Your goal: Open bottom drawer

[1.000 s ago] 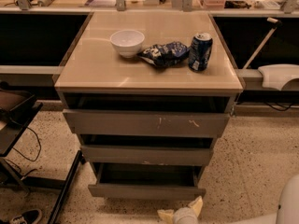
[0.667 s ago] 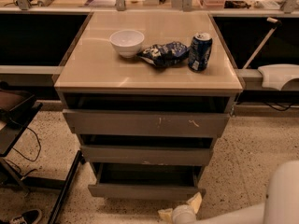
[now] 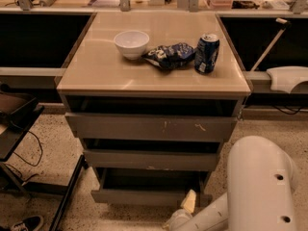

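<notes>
The bottom drawer [image 3: 144, 197] is the lowest of three grey fronts in the cabinet. It stands pulled out a little, with a dark gap showing above its front. My gripper [image 3: 188, 202] is at the right end of that front, at its lower edge, reaching in from the lower right. My white arm [image 3: 260, 186] fills the lower right corner and hides the cabinet's bottom right corner. The middle drawer [image 3: 150, 160] and the scratched top drawer [image 3: 151, 127] also stand slightly out.
On the cabinet top [image 3: 96, 71] stand a white bowl [image 3: 131, 43], a blue chip bag [image 3: 169, 55] and a blue can [image 3: 207, 53]. A dark stand with cables [image 3: 14, 124] is at the left, on speckled floor. A white object [image 3: 288, 78] lies at the right.
My arm has swung further into view from the lower right. The gripper has moved level a little against the bottom drawer's right end. The drawer front looks about where it was.
</notes>
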{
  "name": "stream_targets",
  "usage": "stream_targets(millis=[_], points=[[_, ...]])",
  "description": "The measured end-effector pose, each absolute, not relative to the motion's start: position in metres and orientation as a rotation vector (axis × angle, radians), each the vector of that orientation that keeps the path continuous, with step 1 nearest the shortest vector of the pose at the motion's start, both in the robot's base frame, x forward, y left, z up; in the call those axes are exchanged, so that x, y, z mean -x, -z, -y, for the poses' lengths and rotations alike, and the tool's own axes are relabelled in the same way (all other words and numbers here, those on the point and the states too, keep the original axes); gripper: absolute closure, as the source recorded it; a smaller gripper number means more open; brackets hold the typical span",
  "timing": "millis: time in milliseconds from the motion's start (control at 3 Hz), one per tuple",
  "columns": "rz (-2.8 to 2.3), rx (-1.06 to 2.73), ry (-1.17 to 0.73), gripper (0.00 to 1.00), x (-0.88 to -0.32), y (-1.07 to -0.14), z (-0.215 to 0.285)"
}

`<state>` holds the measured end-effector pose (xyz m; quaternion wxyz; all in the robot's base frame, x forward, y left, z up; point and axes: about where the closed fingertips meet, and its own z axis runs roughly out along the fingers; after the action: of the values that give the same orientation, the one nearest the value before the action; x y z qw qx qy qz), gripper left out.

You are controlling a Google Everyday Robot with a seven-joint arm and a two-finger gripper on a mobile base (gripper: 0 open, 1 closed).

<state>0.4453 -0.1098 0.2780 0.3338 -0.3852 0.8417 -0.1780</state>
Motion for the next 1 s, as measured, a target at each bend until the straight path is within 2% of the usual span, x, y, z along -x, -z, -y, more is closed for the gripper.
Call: stream_targets(millis=[667,1000], points=[[-2.171,0.862,0.41,0.0,-0.449,-0.263,0.139],[-2.109,0.806,0.379,0.0,-0.494,-0.246,0.168]])
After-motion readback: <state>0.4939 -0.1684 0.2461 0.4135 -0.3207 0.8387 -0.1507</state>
